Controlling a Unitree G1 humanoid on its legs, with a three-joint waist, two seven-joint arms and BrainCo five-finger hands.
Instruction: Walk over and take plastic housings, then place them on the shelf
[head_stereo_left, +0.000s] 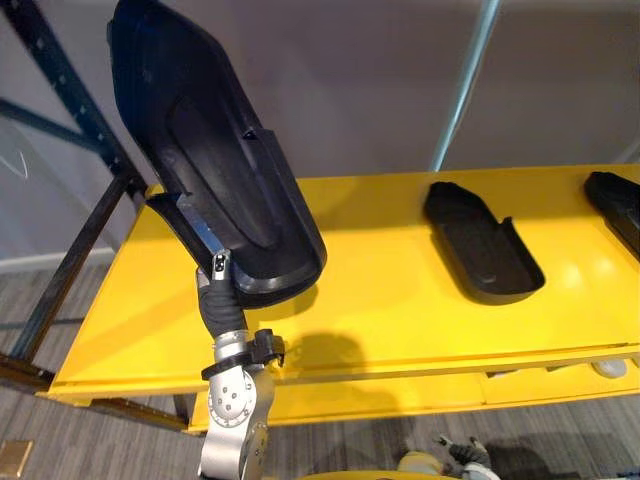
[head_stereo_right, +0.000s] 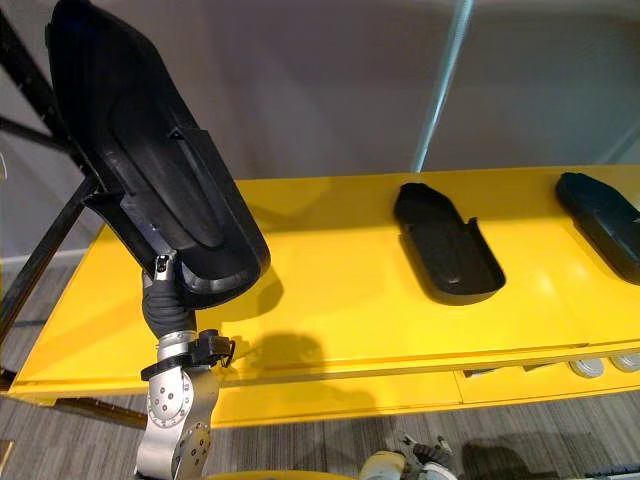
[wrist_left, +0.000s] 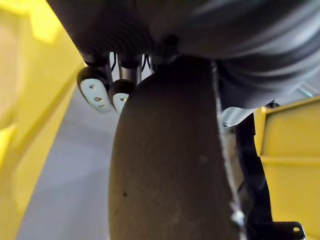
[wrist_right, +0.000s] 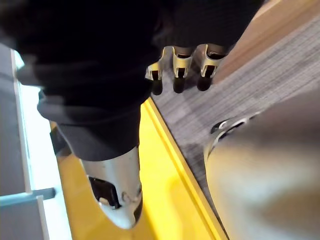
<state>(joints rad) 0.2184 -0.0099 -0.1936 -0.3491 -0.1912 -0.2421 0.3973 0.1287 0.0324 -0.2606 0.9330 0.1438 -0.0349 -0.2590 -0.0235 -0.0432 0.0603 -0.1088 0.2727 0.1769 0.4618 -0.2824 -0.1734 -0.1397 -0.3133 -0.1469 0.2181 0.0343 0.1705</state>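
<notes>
Gripping housing (head_stereo_left: 215, 150) over shelf (head_stereo_left: 400, 290), left robot hand (wrist_left: 95, 92)

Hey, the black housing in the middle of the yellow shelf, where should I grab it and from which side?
The housing lies flat on the yellow shelf, hollow side up, so its raised rim gives a lip to pinch. Probably best at the near rounded end, reaching from above over the front edge.
</notes>
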